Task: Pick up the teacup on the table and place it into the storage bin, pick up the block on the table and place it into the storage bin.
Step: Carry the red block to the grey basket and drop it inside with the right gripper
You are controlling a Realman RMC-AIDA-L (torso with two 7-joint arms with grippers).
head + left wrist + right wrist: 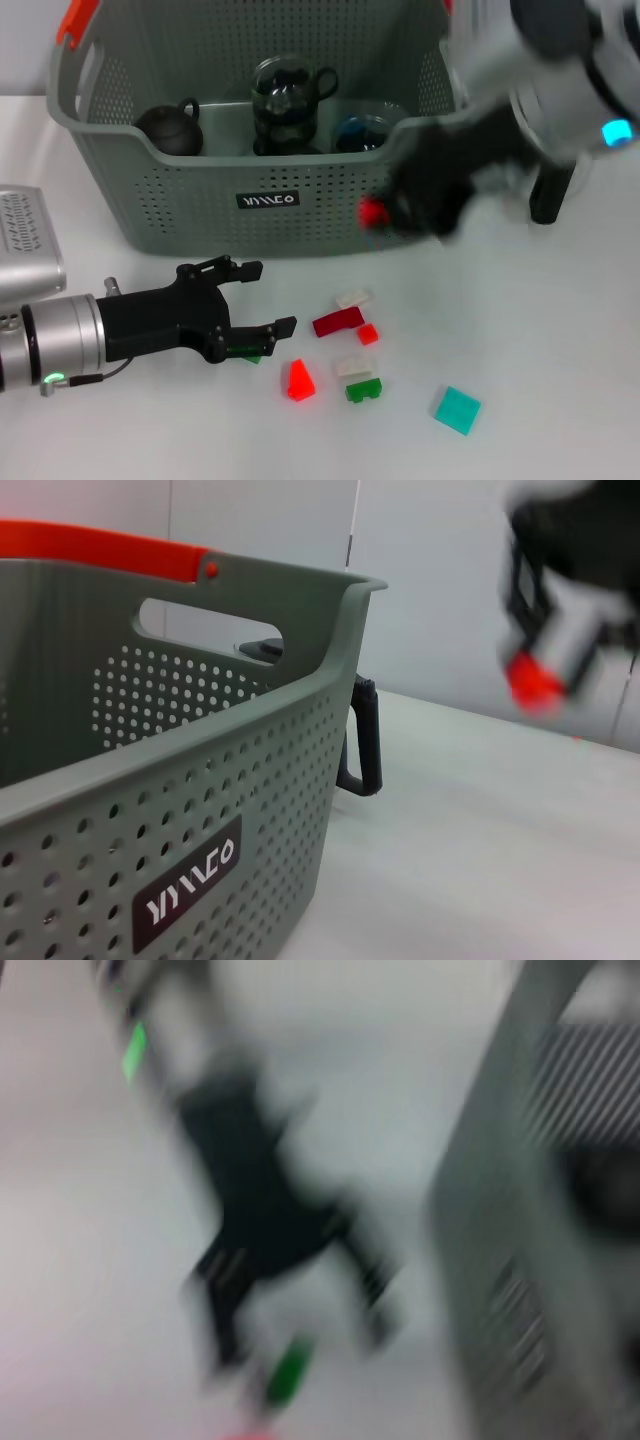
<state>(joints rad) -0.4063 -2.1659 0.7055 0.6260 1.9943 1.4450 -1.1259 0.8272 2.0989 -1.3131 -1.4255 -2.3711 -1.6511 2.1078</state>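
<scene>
The large grey-green perforated plastic storage bin [200, 200] fills the upper left and centre of the head view. The blurred right gripper [385, 213], right of centre before the bin's front wall, carries a small red block [374, 211]. The left gripper [262, 297], lower left, has its fingers spread wide over nothing, beside scattered coloured blocks [340, 322].

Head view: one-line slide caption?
Right gripper carries a red block toward the bin; left gripper open over scattered blocks.
</scene>
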